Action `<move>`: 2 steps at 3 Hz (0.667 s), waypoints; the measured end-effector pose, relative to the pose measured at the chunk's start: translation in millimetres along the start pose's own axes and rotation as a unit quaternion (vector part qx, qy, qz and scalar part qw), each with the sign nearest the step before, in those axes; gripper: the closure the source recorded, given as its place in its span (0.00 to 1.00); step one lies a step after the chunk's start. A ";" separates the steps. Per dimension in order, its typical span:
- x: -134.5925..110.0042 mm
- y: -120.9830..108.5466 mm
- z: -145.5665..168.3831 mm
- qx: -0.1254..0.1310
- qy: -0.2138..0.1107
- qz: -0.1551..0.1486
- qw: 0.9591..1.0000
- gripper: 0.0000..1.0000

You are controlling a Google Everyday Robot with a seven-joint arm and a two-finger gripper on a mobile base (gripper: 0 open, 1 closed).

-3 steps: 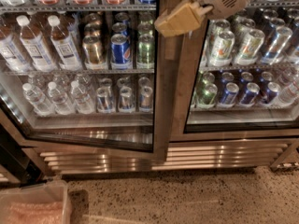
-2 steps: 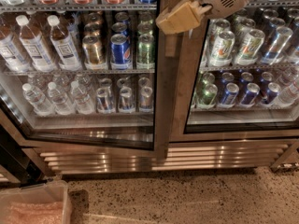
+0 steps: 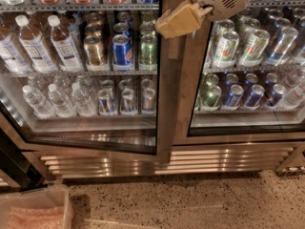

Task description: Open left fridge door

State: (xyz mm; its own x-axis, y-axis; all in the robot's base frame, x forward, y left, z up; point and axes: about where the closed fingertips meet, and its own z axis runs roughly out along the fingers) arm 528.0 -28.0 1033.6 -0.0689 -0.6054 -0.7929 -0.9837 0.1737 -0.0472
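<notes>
So the left fridge door (image 3: 164, 109) is ajar, with its bottom edge slanting out from the cabinet and its free edge sitting forward of the right glass door (image 3: 248, 61). The gripper (image 3: 175, 21) is up top, its tan tip right against that free edge of the frame near the upper shelf. Can't tell how wide it's open or whether it's actually got hold of the frame. Water bottles (image 3: 52, 99) and cans (image 3: 123, 51) show through the left pane. A clear plastic bin (image 3: 33, 209) sits on the speckled floor (image 3: 190, 199) bottom left.
</notes>
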 end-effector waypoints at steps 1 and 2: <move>0.0 0.0 0.0 0.000 0.000 0.000 1.000 1.00; 0.0 0.0 0.0 0.000 0.000 0.000 1.000 0.81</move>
State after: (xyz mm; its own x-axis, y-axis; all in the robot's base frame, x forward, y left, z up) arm 528.0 -27.9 1033.6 -0.0688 -0.6054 -0.7929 -0.9837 0.1737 -0.0472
